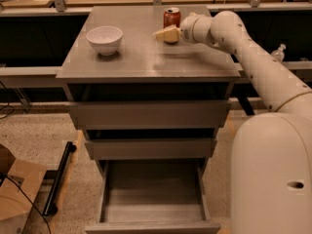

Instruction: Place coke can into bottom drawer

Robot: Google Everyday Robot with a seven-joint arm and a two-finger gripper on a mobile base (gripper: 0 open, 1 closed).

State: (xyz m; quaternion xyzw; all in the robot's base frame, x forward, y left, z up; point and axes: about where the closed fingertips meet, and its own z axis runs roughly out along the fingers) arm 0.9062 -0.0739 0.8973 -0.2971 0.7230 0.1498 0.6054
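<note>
The red coke can (171, 16) with a silver top stands upright near the back of the grey cabinet top (146, 57), right of centre. My gripper (165, 34) reaches in from the right and sits right in front of the can, at about its mid-height, its pale fingers pointing left. The bottom drawer (153, 199) is pulled out wide, and its grey box interior holds nothing. The two upper drawers are slightly ajar.
A white bowl (104, 39) stands on the cabinet top at the left. My white arm (253, 62) and base (273, 174) fill the right side. A cardboard box (14, 194) and a black bar (57, 179) lie on the floor at left.
</note>
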